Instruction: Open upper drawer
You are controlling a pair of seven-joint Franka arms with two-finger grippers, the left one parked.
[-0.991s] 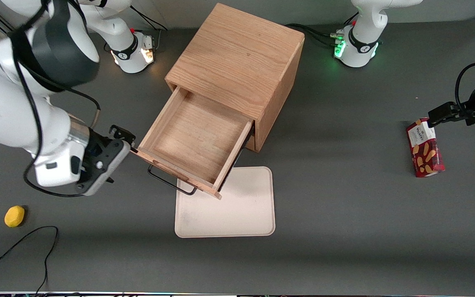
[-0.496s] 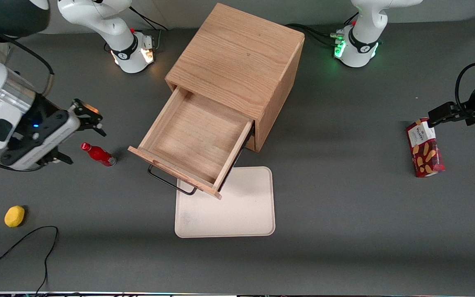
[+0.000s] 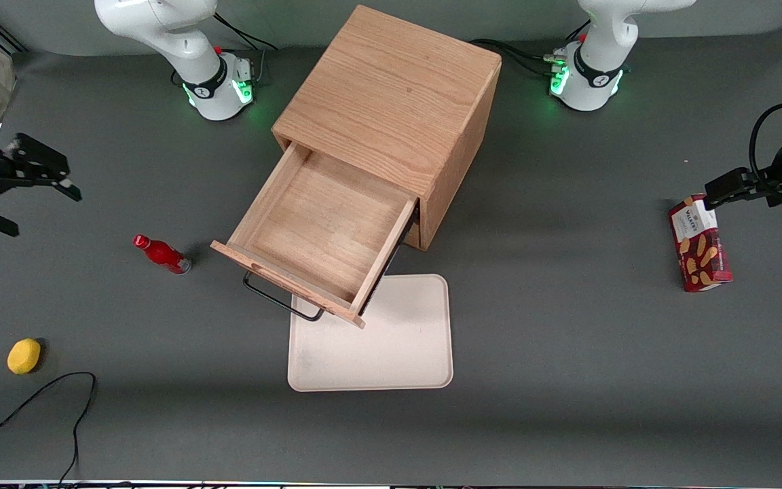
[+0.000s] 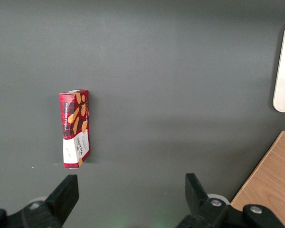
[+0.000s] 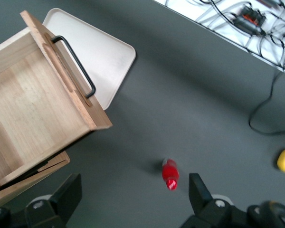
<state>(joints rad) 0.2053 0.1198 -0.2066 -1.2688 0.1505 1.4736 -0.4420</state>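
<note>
The upper drawer point(image 3: 323, 231) of the light-oak cabinet point(image 3: 391, 95) stands pulled far out and is empty inside. Its black bar handle point(image 3: 281, 302) hangs over the edge of the tray. The right wrist view shows the same drawer point(image 5: 28, 109) and handle point(image 5: 76, 64) from above. My gripper point(image 3: 48, 216) is well away from the drawer, toward the working arm's end of the table and above the tabletop. It is open point(image 5: 133, 194) and holds nothing; only grey table and the red bottle's cap end, far below, show between the fingers.
A red bottle point(image 3: 162, 254) lies on the table between the gripper and the drawer front, also in the right wrist view point(image 5: 170, 174). A yellow object point(image 3: 24, 356) and a black cable point(image 3: 38, 401) lie nearer the camera. A cream tray point(image 3: 391, 346) sits under the drawer front. A cookie box point(image 3: 698, 244) lies toward the parked arm's end.
My gripper has drawn back from the drawer's front corner toward the working arm's end of the table, uncovering the red bottle. The drawer has stayed pulled out.
</note>
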